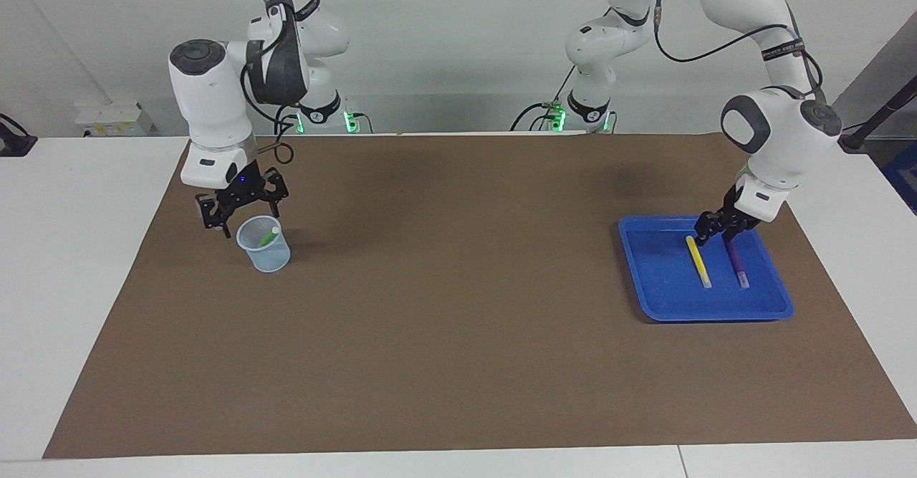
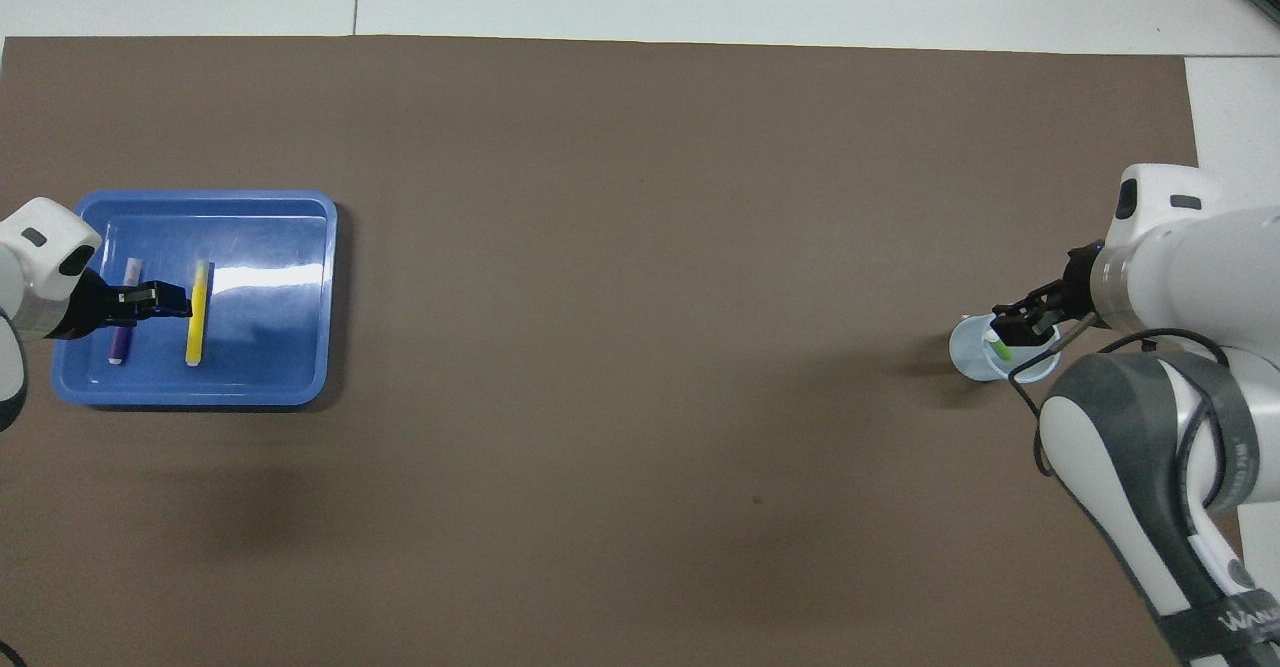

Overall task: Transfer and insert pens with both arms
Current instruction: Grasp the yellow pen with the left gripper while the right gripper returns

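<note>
— Where are the pens?
— Facing view: on the mat (image 1: 458,349), the blue tray (image 1: 659,299) at four o'clock holds the yellow pen (image 1: 698,263) and the purple pen (image 1: 738,266).
— And the green pen (image 1: 268,235)?
— In the cup (image 1: 266,256) at nine o'clock. My right gripper (image 1: 240,220) hangs above it, released. My left gripper (image 1: 716,236) is over the tray; I cannot tell its grip.

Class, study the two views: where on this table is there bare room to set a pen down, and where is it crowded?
Free: the brown mat between the cup and the blue tray. Crowded: the tray, holding the yellow pen, purple pen and left gripper; the cup, under the right gripper.
</note>
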### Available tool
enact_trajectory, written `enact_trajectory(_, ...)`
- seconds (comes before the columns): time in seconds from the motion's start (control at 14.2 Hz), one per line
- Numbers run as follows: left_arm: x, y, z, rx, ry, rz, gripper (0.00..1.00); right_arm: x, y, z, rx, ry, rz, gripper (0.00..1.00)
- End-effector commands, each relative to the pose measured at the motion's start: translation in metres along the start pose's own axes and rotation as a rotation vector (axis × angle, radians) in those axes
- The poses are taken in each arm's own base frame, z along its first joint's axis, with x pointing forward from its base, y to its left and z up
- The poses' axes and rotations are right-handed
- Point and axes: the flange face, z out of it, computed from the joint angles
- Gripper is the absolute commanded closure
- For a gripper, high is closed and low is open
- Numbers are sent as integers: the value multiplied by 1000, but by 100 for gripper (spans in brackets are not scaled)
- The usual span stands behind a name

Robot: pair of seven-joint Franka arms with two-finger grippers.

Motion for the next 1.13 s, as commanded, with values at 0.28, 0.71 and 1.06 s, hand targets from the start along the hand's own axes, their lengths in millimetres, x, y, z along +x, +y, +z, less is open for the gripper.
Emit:
enact_trajectory(0.28, 13, 5, 35, -3, 16, 27, 27, 49, -51, -52, 123, 62, 266, 0)
enact_trajectory(0.71, 16, 15, 51, -10, 23, 41, 30, 90, -109, -75, 410, 92, 756, 0)
enact_trajectory(1.06, 22, 9, 46, 7, 25, 57, 41, 109, -164, -83, 488, 65, 951, 0)
